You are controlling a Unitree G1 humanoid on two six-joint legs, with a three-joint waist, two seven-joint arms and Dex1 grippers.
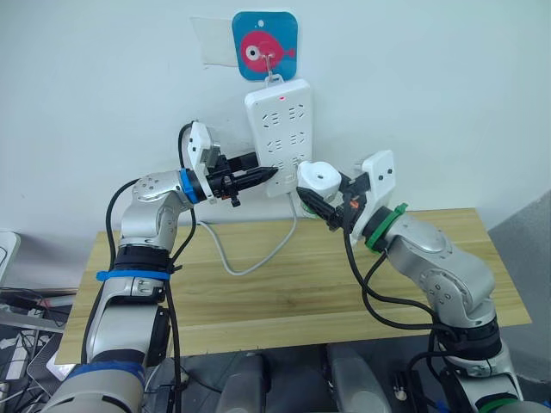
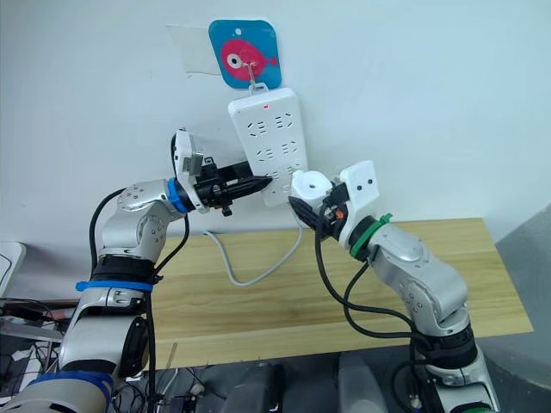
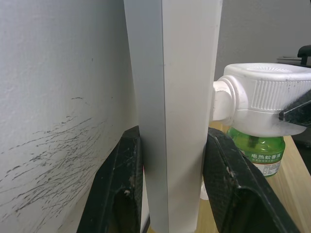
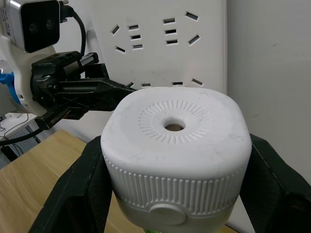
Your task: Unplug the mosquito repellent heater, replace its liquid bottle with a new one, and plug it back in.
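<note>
White power strip hanging upright on a pale wall, hooked under a blue fish sticker, red indicator light near its top. Grey cable drooping from its lower end onto the wooden tabletop and trailing toward the left arm's side.

Left claw closed on the lower left edge of the power strip; in the left wrist view, one black finger against the wall side, the other on the socket face, the strip's edge pinched between them.

Right claw closed around the mosquito repellent heater, black fingers pressed to both ribbed sides. Heater at the strip's lower right corner, above the tabletop; in the left wrist view its plug end touching the socket face. Domed face with a small centre hole turned toward the right wrist camera.

Green liquid bottle with a printed label hanging beneath the heater, greenish contents visible through its wall.

Bare wood across the tabletop's middle and front edge, open on both sides of the cable.
</note>
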